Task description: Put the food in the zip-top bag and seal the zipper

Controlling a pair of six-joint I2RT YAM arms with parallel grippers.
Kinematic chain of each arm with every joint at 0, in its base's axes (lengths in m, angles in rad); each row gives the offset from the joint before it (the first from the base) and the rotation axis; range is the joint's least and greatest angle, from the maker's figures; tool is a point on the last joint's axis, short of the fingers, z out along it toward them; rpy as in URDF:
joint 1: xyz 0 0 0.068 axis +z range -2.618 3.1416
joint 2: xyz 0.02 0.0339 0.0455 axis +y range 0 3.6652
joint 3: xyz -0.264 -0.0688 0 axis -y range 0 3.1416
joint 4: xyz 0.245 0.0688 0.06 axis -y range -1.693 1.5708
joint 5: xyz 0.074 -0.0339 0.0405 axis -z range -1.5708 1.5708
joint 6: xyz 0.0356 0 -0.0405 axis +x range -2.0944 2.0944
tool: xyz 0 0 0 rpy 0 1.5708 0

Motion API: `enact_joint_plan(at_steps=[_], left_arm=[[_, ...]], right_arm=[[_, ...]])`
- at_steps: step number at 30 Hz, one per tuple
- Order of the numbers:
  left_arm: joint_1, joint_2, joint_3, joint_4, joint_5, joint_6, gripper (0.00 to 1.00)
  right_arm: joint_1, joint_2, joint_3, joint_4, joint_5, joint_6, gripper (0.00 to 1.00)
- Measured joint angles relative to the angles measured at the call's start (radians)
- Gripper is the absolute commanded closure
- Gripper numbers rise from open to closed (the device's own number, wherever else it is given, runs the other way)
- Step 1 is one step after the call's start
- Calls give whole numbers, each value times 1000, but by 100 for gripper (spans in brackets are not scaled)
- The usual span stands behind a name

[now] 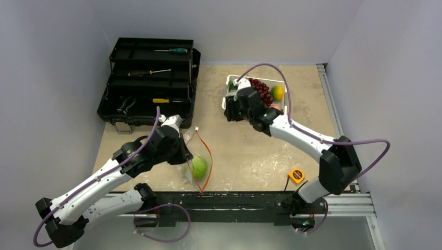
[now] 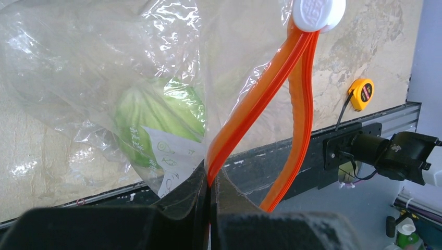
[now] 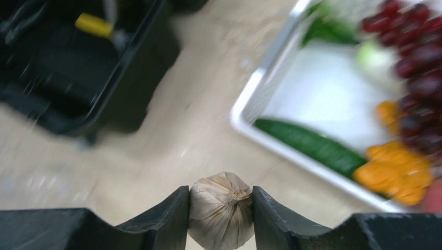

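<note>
While your left gripper (image 2: 210, 179) is clamped tight on one orange-red strip of the zipper (image 2: 260, 99), the bag (image 1: 194, 143) hangs from that grip with its mouth spread in a narrow loop. A white slider (image 2: 318, 13) sits at the far end of the zipper, where the two strips meet. Inside the bag, behind its white label (image 2: 174, 156), rests a green cabbage (image 2: 156, 109).

Your right gripper (image 3: 221, 200) is beyond the bag and to its right, well apart from it. Its fingers are partly closed around a pale garlic bulb (image 3: 221, 213), touching it on both sides. That wrist view is blurred.

Farther right of the bag stands a white basket (image 3: 250, 99). It holds a cucumber (image 3: 312, 146) along one wall, orange pieces (image 3: 396, 172), dark grapes (image 3: 417, 47) and a mango (image 1: 277, 92).

Beyond the bag, to its left, an open black toolbox (image 1: 151, 83) holds screwdrivers (image 1: 172, 51). To the bag's right, near the table (image 1: 250, 151) edge, lies a yellow tape measure (image 1: 296, 175).
</note>
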Motion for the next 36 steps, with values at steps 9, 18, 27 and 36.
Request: enact_joint_plan(at_steps=[9,18,27,36], left_arm=[[0,6,0,14,0,0,100],[0,2,0,14,0,-1,100],[0,-7,0,13,0,-1,100],[1,-21,0,-9,-14,-8,100]], right_arm=[[227,-256,-269,60,-218,35,93],[283,-480,-367,152,-346,38,91],[492,-420,-326,289,-399,38,91],[595,-254,-245,245,-197,12,87]])
